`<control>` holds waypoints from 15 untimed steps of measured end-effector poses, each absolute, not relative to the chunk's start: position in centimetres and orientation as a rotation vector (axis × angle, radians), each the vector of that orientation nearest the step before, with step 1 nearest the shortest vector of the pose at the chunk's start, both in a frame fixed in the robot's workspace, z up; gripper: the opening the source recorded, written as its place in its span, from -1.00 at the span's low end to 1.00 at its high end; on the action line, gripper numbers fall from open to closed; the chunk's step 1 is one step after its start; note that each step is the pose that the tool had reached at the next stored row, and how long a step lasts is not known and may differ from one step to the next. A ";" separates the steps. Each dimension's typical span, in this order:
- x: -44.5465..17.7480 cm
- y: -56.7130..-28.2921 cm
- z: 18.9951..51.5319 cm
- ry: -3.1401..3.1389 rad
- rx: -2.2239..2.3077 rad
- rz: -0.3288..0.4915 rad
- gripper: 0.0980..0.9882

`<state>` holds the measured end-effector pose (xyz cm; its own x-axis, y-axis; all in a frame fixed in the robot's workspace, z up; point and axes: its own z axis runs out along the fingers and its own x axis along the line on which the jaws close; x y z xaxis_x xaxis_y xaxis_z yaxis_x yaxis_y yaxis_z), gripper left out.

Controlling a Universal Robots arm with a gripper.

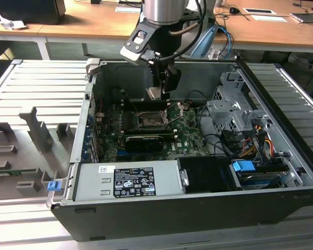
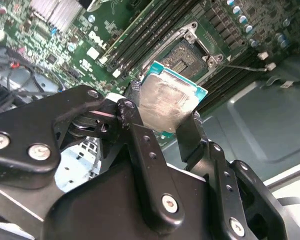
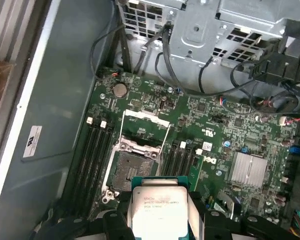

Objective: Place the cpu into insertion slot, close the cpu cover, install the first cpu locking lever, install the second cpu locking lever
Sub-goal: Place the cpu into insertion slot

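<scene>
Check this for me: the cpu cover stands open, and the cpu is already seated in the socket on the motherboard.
One thing is wrong. The cpu is not seated: the gripper holds it by its edges over the motherboard, and the socket lies empty, as the first wrist view shows. The cpu cover does stand open.

The cpu, a pale square chip edged in green, hangs in the gripper above the insertion slot; the silver cpu cover stands raised open.
</scene>
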<state>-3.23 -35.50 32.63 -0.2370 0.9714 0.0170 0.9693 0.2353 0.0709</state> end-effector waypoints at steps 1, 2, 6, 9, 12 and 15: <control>-3.2 -35.5 32.5 2.430 1.940 0.103 -0.02; -3.2 -35.5 32.2 2.404 1.972 0.101 -0.02; -3.2 -35.5 31.5 2.376 2.004 0.098 -0.02; -3.2 -35.5 30.8 2.340 2.045 0.097 -0.02; -3.2 -35.5 30.3 2.298 2.089 0.094 -0.02; -3.2 -35.5 30.0 2.234 2.152 0.088 -0.02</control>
<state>-3.23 -35.50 29.95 -0.0376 0.9992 0.0112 0.9970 0.0368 0.0676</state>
